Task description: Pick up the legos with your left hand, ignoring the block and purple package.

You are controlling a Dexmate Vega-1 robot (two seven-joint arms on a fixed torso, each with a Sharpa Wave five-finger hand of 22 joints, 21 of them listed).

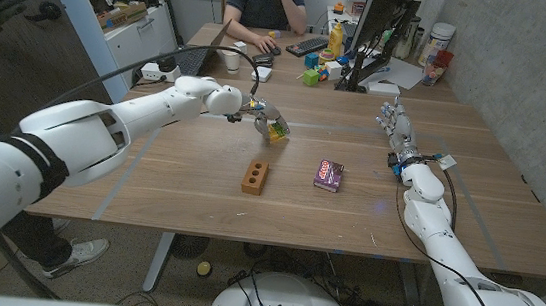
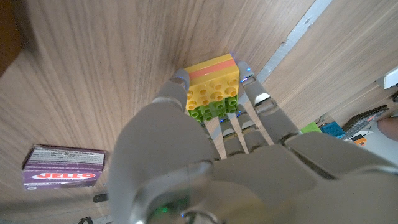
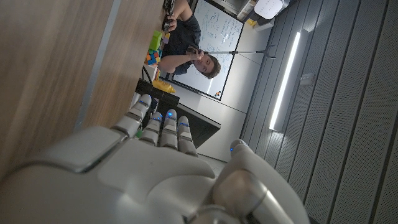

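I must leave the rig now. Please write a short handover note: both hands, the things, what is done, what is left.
Left robot hand: is closing on the legos, a yellow and green stack, at the table's middle.
Right robot hand: holds nothing, fingers apart, at the table's right side.
Brown block and purple package: untouched on the table.
Done: reach.
Left: the grasp, then the lift, if not yet clear of the table.
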